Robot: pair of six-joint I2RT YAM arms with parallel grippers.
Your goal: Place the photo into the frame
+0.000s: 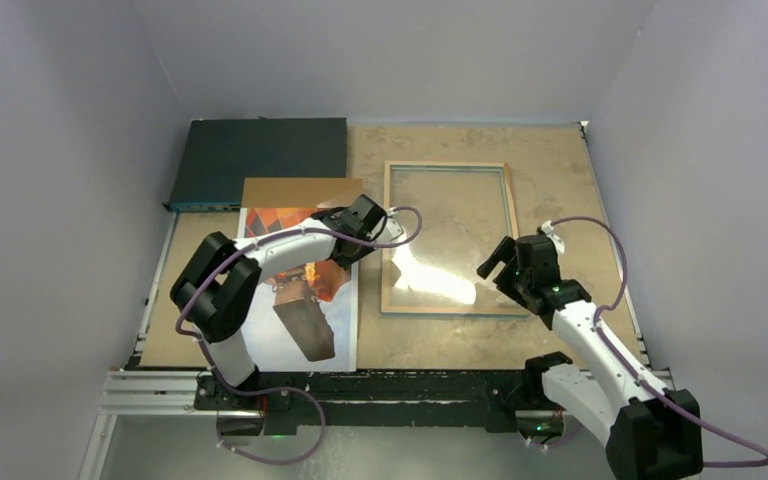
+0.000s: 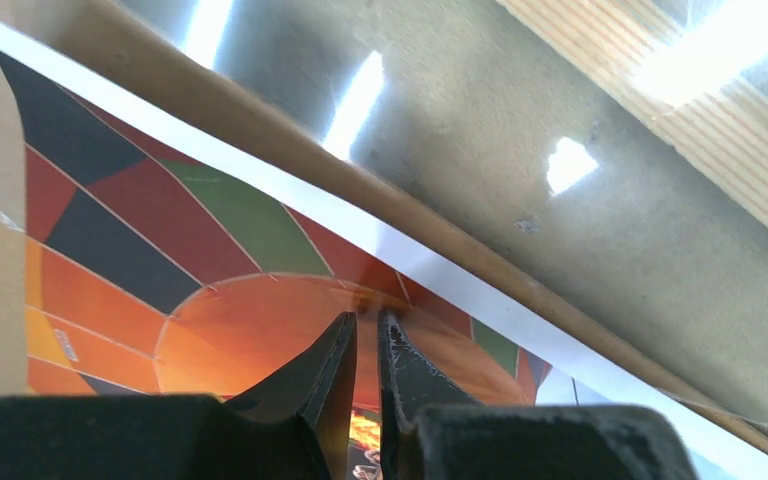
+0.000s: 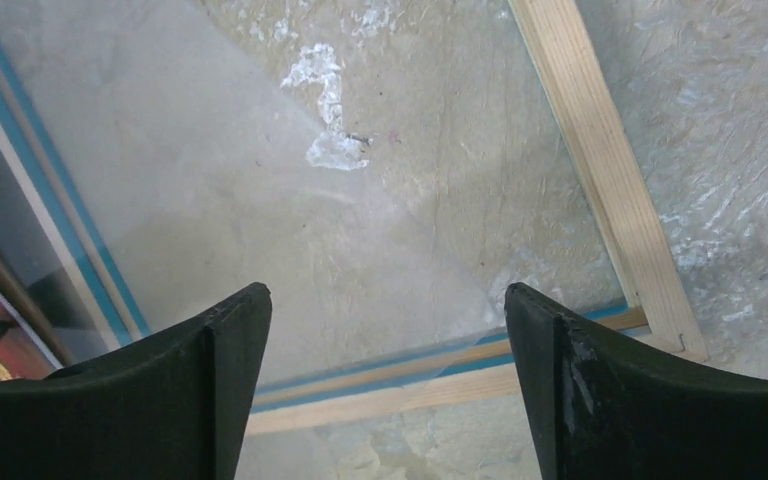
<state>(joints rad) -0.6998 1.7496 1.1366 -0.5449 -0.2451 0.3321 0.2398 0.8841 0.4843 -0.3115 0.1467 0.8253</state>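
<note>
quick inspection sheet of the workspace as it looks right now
surface: tan mottled table, glare patches
job's things: photo flat on brown board, left of frame; frame flat, wood side up, no photo in it
clutter: dark box far left; brown strip over photo
grippers: left gripper nearly shut, tips at photo; right gripper open above frame's near right corner
cables: purple cables along both arms, left one loops above frame's edge
surroundings: plain grey walls; metal rail at near edge

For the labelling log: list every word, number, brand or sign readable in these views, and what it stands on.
No readable text in any view.
On the photo: a small pale mark on the balloon, too blurred to read.
On the frame and the dark box: no lettering shows.
</note>
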